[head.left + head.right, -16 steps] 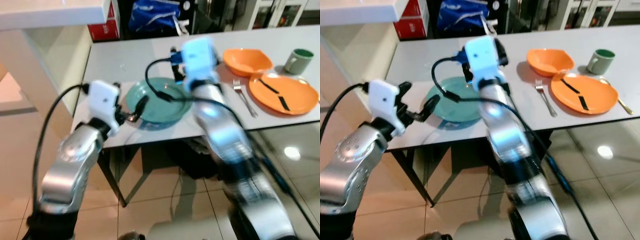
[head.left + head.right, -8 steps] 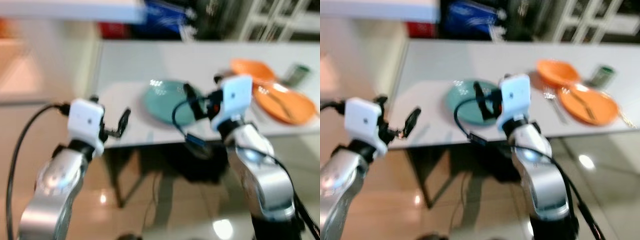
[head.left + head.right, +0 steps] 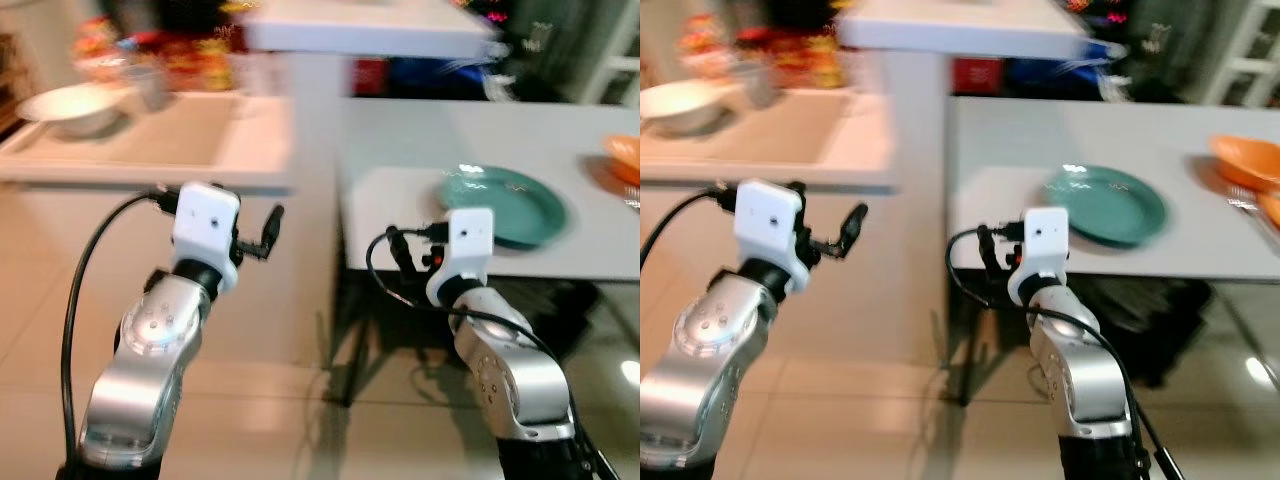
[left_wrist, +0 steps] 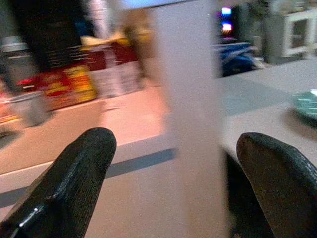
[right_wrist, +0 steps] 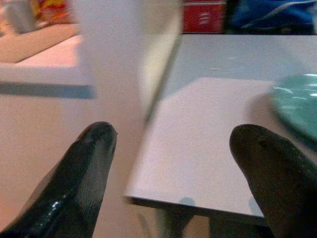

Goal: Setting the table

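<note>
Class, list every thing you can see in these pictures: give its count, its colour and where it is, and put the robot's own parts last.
Plate: one, teal, on the grey table near its front edge.
Table: one, light grey, ahead and to the robot's right.
Orange dishes: at least one, orange, at the table's far right; blurred.
Counter: one, pale, to the robot's left.
Bowl: one, white, on the counter's far left.
Red box: one, behind the table.
Left claw: one, black, open, raised before the counter.
Right claw: one, black, open, short of the table's edge.

Glossy teal plate (image 3: 500,203), matt table (image 3: 420,140)
</note>
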{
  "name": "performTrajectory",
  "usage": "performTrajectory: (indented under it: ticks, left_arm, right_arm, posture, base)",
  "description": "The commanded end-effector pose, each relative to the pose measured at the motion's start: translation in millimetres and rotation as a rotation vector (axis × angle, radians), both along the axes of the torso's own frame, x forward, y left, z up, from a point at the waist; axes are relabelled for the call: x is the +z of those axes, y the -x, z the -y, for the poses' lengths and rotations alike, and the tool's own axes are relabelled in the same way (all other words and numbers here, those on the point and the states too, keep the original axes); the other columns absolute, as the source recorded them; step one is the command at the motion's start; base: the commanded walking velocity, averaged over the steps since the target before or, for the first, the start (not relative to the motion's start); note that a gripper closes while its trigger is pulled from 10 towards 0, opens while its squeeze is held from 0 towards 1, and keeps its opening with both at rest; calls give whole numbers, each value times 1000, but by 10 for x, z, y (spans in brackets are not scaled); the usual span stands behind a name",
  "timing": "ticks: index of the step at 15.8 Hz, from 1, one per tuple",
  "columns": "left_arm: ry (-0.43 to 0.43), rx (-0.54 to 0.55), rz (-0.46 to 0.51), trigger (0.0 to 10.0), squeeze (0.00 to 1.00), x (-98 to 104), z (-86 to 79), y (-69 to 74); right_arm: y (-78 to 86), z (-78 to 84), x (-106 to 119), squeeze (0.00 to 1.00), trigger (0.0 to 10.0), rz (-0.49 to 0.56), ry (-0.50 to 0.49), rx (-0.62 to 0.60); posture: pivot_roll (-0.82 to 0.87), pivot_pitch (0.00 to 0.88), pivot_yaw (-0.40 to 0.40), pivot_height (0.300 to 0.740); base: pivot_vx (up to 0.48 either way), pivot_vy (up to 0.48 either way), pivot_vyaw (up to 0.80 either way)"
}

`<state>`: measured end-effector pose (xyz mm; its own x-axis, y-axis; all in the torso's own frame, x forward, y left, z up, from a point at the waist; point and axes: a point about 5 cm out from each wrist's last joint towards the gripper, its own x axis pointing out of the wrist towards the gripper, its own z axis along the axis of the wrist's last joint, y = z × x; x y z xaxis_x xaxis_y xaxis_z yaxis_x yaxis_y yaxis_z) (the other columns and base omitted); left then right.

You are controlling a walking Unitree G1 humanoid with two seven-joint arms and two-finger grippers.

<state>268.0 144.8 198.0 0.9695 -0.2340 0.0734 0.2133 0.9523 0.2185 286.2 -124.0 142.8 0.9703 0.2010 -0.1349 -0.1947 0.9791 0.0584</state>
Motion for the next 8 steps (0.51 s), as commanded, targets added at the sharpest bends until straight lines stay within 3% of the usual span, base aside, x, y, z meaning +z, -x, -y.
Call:
performTrajectory:
  ticks: [1, 5, 8]
  left_arm:
    - [-24, 47, 7, 10000, 0, 2, -81, -39]
    - [-22, 73, -7, 10000, 0, -65, -107, 13]
    - [-4, 169, -28, 10000, 0, -123, -182, 16]
  right_arm:
    - [-36, -84, 64, 0, 10000, 29, 7, 37]
    - [-66, -28, 99, 0, 10000, 32, -56, -22]
    - [-115, 0, 240, 0, 10000, 73, -46, -39]
  posture:
    - [28, 0, -54, 740]
    - [32, 0, -67, 740]
    - [24, 0, -63, 740]
  base:
    - [0, 480, 0]
    - [0, 480, 0]
    - [0, 480, 0]
